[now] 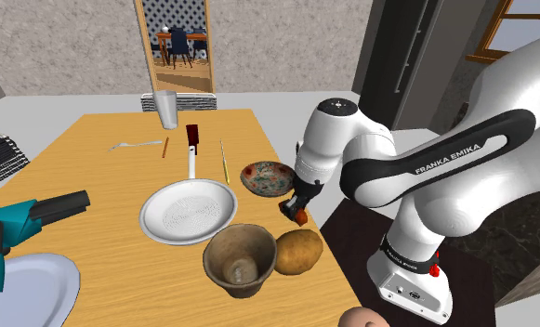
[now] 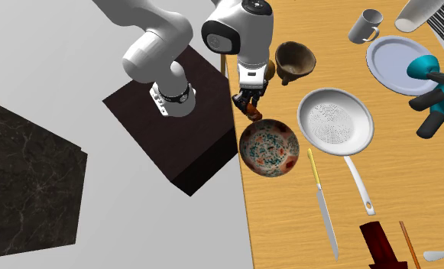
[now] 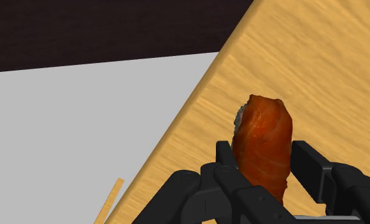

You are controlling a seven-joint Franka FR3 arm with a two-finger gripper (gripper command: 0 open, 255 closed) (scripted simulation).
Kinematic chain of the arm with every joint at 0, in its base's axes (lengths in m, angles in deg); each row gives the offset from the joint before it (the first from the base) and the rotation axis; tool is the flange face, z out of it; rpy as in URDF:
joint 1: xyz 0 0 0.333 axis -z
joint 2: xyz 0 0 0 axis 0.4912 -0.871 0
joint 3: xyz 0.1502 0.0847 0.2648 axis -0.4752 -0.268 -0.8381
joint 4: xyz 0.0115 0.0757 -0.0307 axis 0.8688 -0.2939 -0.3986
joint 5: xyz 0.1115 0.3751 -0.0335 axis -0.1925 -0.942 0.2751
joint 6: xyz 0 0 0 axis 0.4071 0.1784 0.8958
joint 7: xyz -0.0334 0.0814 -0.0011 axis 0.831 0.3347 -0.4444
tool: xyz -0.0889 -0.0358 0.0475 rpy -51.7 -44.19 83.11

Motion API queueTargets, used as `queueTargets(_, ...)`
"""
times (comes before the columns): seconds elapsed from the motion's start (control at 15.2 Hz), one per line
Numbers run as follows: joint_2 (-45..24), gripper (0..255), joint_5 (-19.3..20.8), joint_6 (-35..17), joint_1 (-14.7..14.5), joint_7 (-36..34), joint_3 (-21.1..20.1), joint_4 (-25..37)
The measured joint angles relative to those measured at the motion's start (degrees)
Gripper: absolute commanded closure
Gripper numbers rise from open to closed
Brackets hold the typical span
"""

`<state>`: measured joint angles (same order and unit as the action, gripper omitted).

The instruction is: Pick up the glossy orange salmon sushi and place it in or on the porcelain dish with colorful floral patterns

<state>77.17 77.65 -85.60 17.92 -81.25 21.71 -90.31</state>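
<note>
**Wrist view.** The gripper [image 3: 266,164] is closed on the sushi [image 3: 263,143], a glossy orange-red piece with a sliver of white rice along one side. The two black fingers [image 3: 309,163] clasp its flanks, and its free end projects beyond them. Behind the sushi lies the wooden table [image 3: 317,57], whose edge runs diagonally close by. Past that edge come the grey floor [image 3: 62,127] and then the dark stand [image 3: 81,28].

**Shoulder view.** The white arm [image 1: 388,172] arches over the table's edge beside the stand, with the gripper pointing down and the sushi at its tip.
- The floral dish [image 1: 268,177] sits near the gripper at its 11 o'clock; the sushi is outside the dish.
- A potato [image 1: 299,252] lies at the gripper's 6 o'clock.
- A brown bowl [image 1: 240,259] stands at 8 o'clock, just beside the potato.
- A white strainer [image 1: 189,210] rests at 9 o'clock, its handle aimed at 12.
- A knife [image 1: 224,160] lies farther off, at the dish's 10 o'clock.
- A grey cup [image 1: 166,109] stands at the table's far end, at the strainer's 12 o'clock.
- A teal drill [image 1: 17,228] lies at the strainer's 9 o'clock.
- A white plate [image 1: 26,288] sits at the strainer's 8 o'clock.

**Second exterior view.** Seen from above, the sushi hangs at the dish's 11 o'clock, just beside its rim and over the table's edge.
</note>
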Motion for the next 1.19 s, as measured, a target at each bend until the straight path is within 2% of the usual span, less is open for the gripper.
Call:
queueTargets(0.53,-0.08,255,0.02,-0.11,0.04,-0.03,-0.03,0.09)
queueTargets(1.19,6.13,255,0.91,10.19,-0.41,1.36,2.47,4.21)
